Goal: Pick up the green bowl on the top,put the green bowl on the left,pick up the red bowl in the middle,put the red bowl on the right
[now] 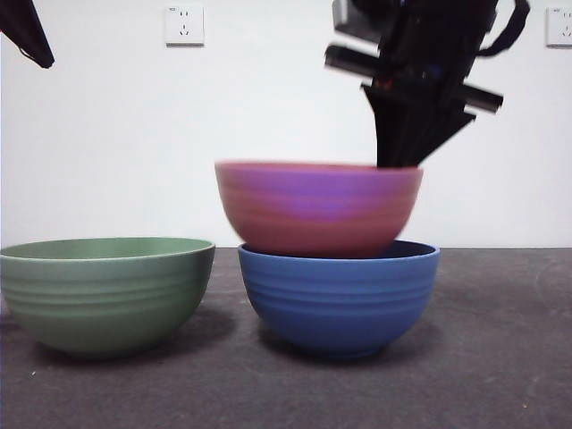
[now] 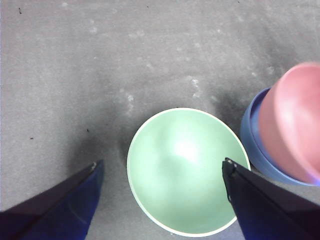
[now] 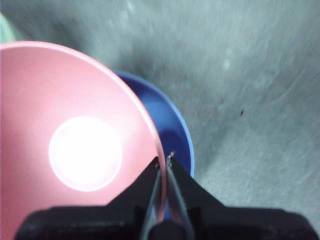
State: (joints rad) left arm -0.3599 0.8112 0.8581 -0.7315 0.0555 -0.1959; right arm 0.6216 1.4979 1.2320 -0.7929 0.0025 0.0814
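Note:
The green bowl (image 1: 107, 290) stands upright on the table at the left; the left wrist view shows it (image 2: 182, 167) from above, empty. My left gripper (image 2: 160, 172) is open and hangs high above it. The red bowl (image 1: 317, 207) is lifted partly out of the blue bowl (image 1: 338, 299) in the middle. My right gripper (image 1: 398, 156) is shut on the red bowl's right rim; in the right wrist view its jaws (image 3: 165, 162) pinch the rim of the red bowl (image 3: 70, 145), with the blue bowl (image 3: 172, 130) beneath.
The dark grey table (image 1: 500, 357) extends to the right of the blue bowl. A white wall with two sockets (image 1: 184, 25) is behind. The waiting arm shows as a black tip (image 1: 27, 31) at the top left corner.

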